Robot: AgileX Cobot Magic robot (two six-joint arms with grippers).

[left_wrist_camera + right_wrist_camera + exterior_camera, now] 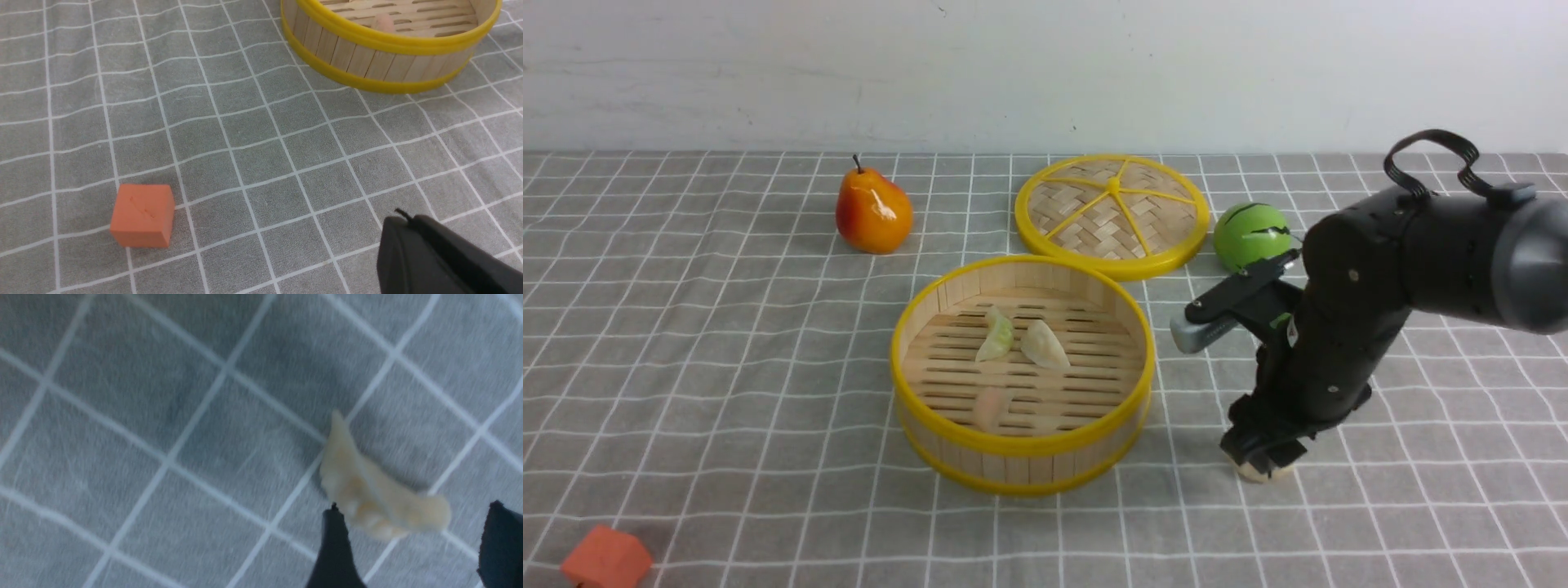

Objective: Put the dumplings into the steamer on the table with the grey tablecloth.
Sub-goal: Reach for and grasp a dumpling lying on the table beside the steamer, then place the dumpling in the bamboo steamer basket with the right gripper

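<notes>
the front view was bright and even, lit softly from above: the pear (pixel 874 214) carried a small white glint, the steamer (pixel 1021 445) threw a faint shadow on the grey tablecloth (pixel 727 367), and a darker patch lay under the right gripper (pixel 1262 464). the left wrist view was sharp, and the orange cube (pixel 142 220) had only a weak, soft shadow. the right wrist view was dimmer, bluish and smeared. the grid lines and the cream dumpling (pixel 376 498) were soft-edged, a dark shadow lay beside the dumpling, and the fingertips (pixel 336 555) were featureless black shapes.
</notes>
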